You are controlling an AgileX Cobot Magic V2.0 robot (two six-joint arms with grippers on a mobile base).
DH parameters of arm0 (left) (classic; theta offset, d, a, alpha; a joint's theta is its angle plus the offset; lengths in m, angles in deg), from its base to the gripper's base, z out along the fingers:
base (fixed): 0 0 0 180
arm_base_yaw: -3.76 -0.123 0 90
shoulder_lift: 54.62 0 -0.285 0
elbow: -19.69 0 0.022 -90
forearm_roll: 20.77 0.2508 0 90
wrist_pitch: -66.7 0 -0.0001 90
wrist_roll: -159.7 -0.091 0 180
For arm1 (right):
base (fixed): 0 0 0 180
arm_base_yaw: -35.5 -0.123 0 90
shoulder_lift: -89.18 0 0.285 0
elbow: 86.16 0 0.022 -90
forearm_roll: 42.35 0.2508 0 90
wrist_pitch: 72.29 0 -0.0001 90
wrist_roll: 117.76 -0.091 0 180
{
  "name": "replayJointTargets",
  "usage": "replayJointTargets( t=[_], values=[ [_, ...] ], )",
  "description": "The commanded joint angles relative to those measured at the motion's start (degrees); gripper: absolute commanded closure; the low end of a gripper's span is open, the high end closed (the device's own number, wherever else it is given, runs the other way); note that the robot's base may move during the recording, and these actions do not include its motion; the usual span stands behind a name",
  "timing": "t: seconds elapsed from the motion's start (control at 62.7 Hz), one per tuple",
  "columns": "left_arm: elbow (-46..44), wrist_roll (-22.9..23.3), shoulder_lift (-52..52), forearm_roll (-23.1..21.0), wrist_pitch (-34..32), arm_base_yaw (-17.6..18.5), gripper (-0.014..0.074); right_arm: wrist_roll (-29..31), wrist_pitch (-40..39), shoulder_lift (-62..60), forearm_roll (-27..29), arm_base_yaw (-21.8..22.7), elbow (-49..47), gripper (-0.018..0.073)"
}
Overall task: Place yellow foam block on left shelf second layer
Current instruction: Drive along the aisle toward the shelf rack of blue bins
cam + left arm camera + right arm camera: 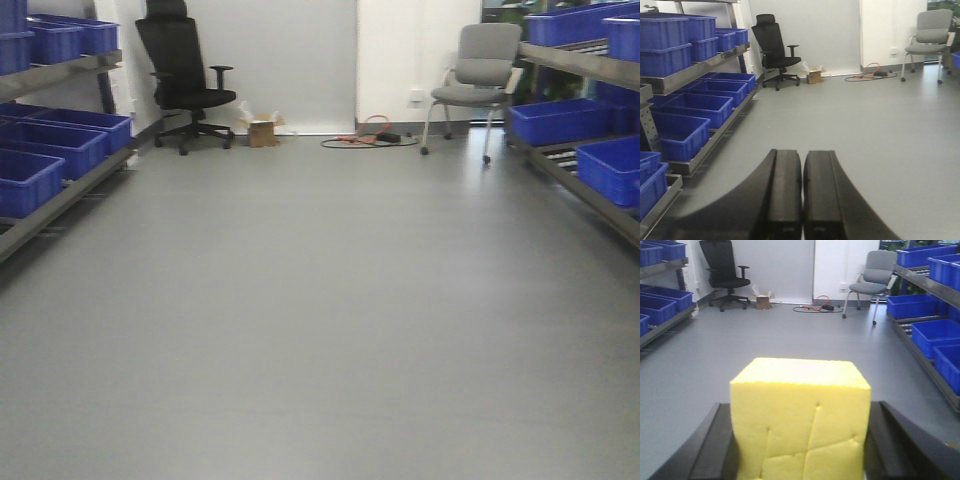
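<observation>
Yellow block point(800, 410) clamped by right gripper point(801, 450).
The left gripper point(803, 195) is closed on nothing; block's bottom is cropped.

The left gripper point(802, 152) has two matte black, smooth fingers point(785, 190), flat-topped bars with outward-curving flanks. The right gripper point(800, 404) shows the same black, slab-like fingers point(710, 450) with bevelled edges.

Blue bins point(60, 145), black chair point(180, 75), grey chair point(480, 70)

The yellow foam block point(800, 422) looks matt, the blue bins point(685, 146) smooth plastic.
</observation>
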Motion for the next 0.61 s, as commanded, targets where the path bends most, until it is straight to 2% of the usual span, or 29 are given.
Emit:
replayJointTargets(
  t=[0.0,0.59],
  values=[
    [1.32,0.29,-1.09,-0.34,-4.69,-0.06,0.0460,0.42,-5.61,0.56,-0.86,0.35,-1.71,0.0103],
    [1.32,0.29,-1.09,-0.34,-4.69,-0.06,0.0460,0.42,-5.61,0.56,-0.86,0.35,-1.71,0.0103]
  ],
)
